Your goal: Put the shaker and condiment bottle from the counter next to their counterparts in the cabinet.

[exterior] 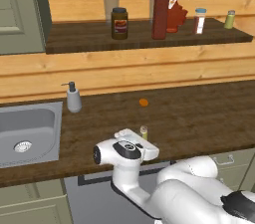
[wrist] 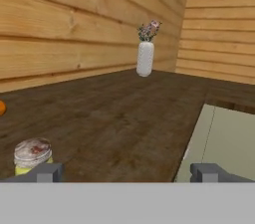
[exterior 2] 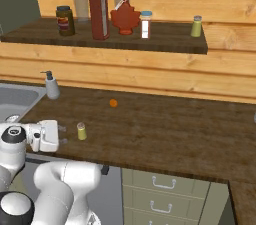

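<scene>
The shaker [exterior 2: 81, 131], tiny and yellow-green with a silver cap, stands upright near the front of the dark wood counter [exterior 2: 165, 134]. My gripper [exterior 2: 63, 135] hovers low just left of it, open and holding nothing. In the hand view the shaker [wrist: 32, 156] sits just beyond the left fingertip [wrist: 47, 172], off the gap's centre. The tall red condiment bottle [exterior: 161, 9] stands on the cabinet shelf [exterior: 89, 39] beside the squat maple-leaf bottle [exterior: 175, 17]. A similar yellow-green shaker [exterior: 229, 19] stands at the shelf's right end.
On the shelf are a brown jar [exterior: 119, 23] and a white blue-capped shaker [exterior: 199, 21]. A soap dispenser [exterior: 73, 97] stands by the steel sink [exterior: 25, 133]. A small orange thing [exterior: 143, 102] lies mid-counter. A white vase [wrist: 145, 58] stands by the far wall.
</scene>
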